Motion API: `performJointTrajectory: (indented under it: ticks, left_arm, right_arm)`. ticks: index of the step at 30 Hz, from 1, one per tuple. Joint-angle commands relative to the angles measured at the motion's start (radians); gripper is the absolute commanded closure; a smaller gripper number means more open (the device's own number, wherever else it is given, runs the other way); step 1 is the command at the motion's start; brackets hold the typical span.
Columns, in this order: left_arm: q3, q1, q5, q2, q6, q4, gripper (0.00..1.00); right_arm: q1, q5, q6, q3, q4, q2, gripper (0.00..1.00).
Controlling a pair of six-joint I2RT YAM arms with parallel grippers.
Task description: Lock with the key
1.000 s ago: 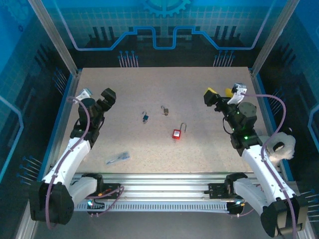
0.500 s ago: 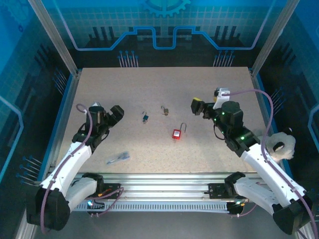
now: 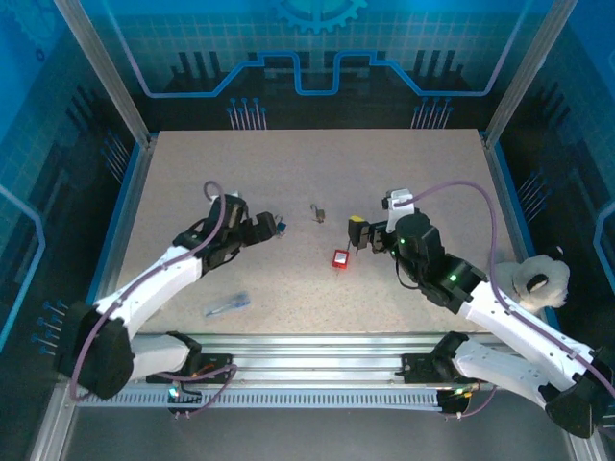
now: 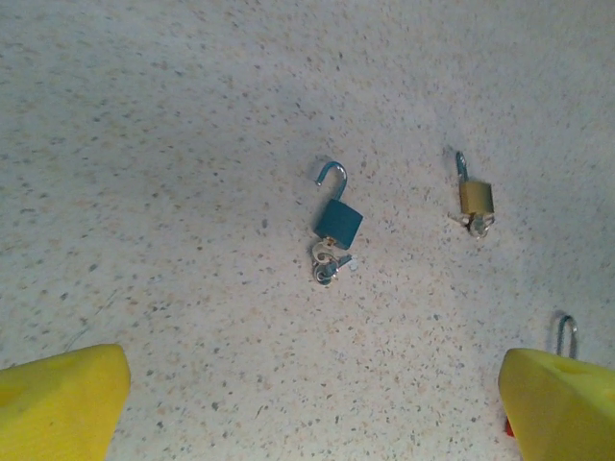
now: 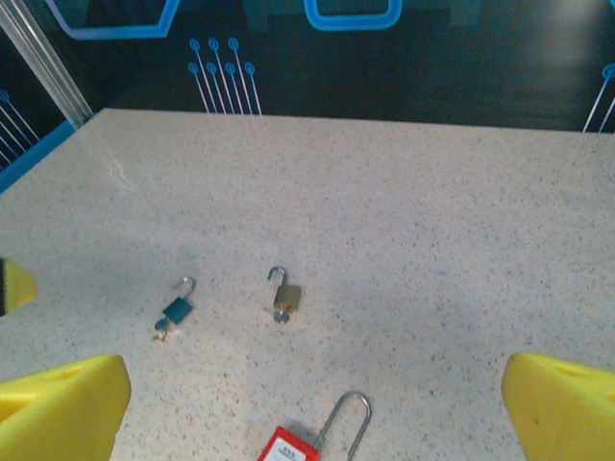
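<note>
1. Speckled beige table (image 3: 288,163) under the blue backdrop, and we had three small padlocks lying out near its middle.
2. We found the key (image 4: 327,268) at the bottom end of the teal padlock (image 4: 339,223). It was a tiny silvery thing with a little ring, seemingly seated in the keyhole, though it was too small for us to be sure.
3. The left gripper (image 3: 263,229) sat just beside that lock with its jaws spread wide and nothing between them. Its yellow pads (image 4: 60,401) framed the bottom corners of the wrist view.
4. Here was the relation that mattered: the key lay straight ahead of the left gripper, between the lines of its two fingers but beyond their tips. The lock and key ran lengthwise away from the gripper, a touch slanted, with the open shackle at the far end and the key at the near end.
5. The right gripper (image 3: 359,233) was released too and carried nothing. It hovered by the red padlock (image 3: 340,257), with the brass padlock (image 3: 318,213) lying between it and the teal one.
6. We judged the left arm clearly the nearer to the key, so the first reach looked like its job.
7. The teal shackle stood swung open, so nothing was locked yet.
</note>
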Motion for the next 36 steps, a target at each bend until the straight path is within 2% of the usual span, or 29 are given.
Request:
performJointTrajectory:
  ticks: [1,9,16,27,36]
  left_arm:
    - [0.085,-0.021,-0.002,0.109,0.062,-0.038,0.01]
    - [0.224,-0.065,-0.048,0.285,0.114,-0.077,0.01]
    - [0.379,-0.133,-0.186,0.432,0.173,-0.157,0.01]
    - [0.401,-0.135,-0.221,0.547,0.179,-0.153,0.02]
    - [0.413,-0.124,-0.22,0.609,0.189,-0.138,0.11]
  right_arm:
    - [0.014,0.059,0.009,-0.052,0.001,-0.053,0.0]
    - [0.017,0.083,0.047,-0.177,0.052,-0.136,0.0]
    - [0.017,0.07,0.057,-0.207,0.077,-0.182,0.0]
    - [0.017,0.042,0.061,-0.227,0.088,-0.219,0.0]
    - [0.017,0.035,0.055,-0.226,0.082,-0.223,0.02]
